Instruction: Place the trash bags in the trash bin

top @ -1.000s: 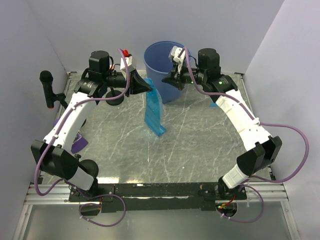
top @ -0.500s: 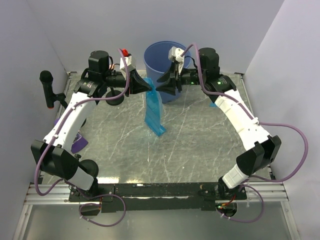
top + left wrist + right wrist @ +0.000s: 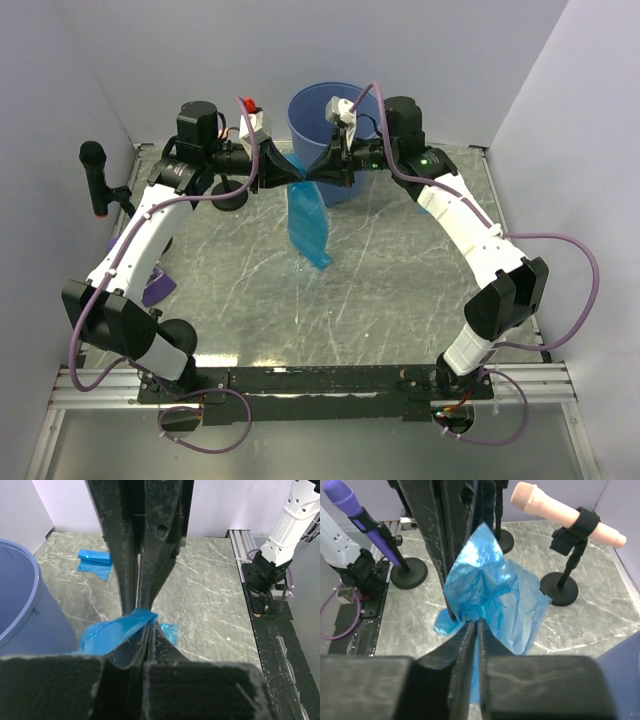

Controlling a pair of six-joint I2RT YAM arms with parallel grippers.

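My two arms reach forward from their bases and bend inward at the elbows, so my grippers meet tip to tip. My left gripper (image 3: 297,171) points toward my right side, its jaws pressed flat together on the top of a trash bag (image 3: 308,225). My right gripper (image 3: 316,172) faces it, jaws a thin slit apart, nipping the same film just beside the left fingertips.

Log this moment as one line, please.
left gripper: shut on bag | right gripper: shut on bag | bag: hanging outside bin | second bag: on table
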